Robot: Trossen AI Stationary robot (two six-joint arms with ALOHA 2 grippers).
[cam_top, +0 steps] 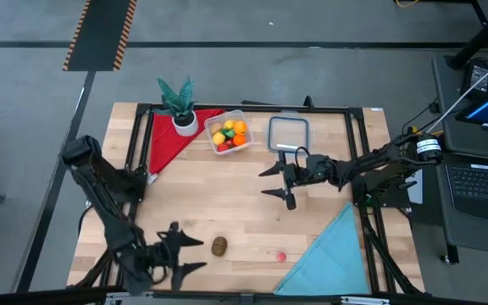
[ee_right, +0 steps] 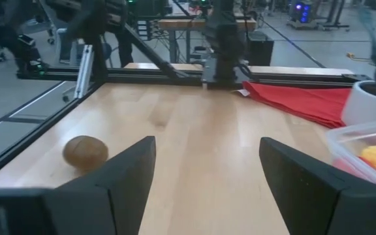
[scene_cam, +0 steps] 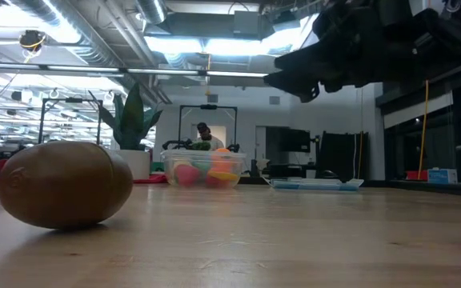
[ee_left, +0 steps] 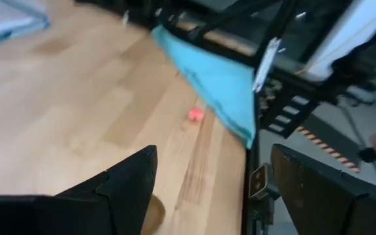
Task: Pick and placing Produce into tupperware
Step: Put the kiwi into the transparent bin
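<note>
My left claw [cam_top: 189,254] hangs wide beside the brown produce [cam_top: 219,246]; it looks light, hard and smooth, so I'd pinch its middle.

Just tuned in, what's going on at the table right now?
The robot is sorting toy produce into the tupperware, which already holds several pieces near the potted plant. Two pieces remain loose on the wood: a brown one and a small pink one, near the blue cloth. The left gripper is open and empty, right beside the brown piece. The right gripper is open and empty too, above mid-table near the lid.
</note>
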